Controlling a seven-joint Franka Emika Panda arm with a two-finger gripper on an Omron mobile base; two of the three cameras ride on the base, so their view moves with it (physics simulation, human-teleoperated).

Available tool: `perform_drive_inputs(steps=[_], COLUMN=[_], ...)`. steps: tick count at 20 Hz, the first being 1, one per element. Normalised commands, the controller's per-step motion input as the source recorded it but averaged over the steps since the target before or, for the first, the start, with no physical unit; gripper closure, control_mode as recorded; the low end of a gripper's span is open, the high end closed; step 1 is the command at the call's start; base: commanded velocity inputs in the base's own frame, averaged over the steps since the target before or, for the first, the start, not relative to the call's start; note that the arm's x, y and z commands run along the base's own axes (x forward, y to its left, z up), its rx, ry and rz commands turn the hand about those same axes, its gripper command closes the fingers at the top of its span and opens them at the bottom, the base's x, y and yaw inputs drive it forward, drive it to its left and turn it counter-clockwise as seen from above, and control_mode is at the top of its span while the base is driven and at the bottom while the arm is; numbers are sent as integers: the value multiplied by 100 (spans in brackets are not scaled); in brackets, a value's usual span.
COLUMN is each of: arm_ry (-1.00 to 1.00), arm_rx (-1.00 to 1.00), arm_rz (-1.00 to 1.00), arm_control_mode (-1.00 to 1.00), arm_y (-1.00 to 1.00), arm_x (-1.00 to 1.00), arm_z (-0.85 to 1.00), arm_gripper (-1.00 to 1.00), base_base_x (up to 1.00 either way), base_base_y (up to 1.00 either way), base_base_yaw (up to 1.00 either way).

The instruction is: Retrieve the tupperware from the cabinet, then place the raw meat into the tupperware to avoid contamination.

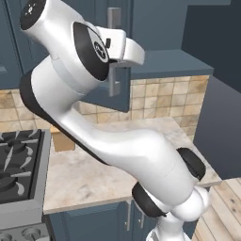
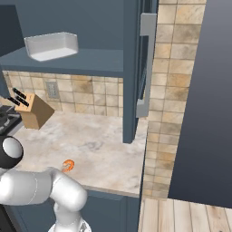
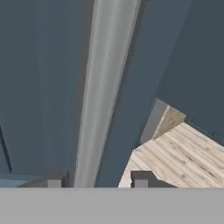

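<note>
The pincer (image 3: 97,183) stands partly parted, holding nothing, its dark tips on either side of the smooth silver bar handle (image 3: 103,87) of the panelled cabinet (image 2: 131,68). Beyond, the shallow white tupperware (image 2: 50,46) rests on the open shelf; below on the marbled counter (image 2: 95,149) lies the curled orange raw meat (image 2: 68,166).

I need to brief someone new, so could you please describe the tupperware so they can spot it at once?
Find the open wall cabinet above the marble counter. On its shelf, toward the left, lies the tupperware, a shallow white rectangular tub with rounded corners. It is the only white thing up there; the knife block below is tan wood.
</note>
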Motion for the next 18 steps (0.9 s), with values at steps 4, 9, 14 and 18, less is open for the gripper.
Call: perform_drive_inputs(steps=[4, 9, 14, 18], arm_ry=[9, 20, 21, 13], arm_rx=[1, 0, -2, -1], arm_rz=[-16, -17, -17, -20], arm_control_mode=[-100, -100, -100, -100], arm_y=[-23, -36, -37, -9], arm_x=[-74, -45, -36, -59], arm_z=[-21, -1, -5, -11], arm_gripper=[-100, -100, -100, -100], base_base_x=[0, 0, 0, 0], base_base_y=[0, 0, 0, 0], base_base_yaw=[0, 0, 0, 0])
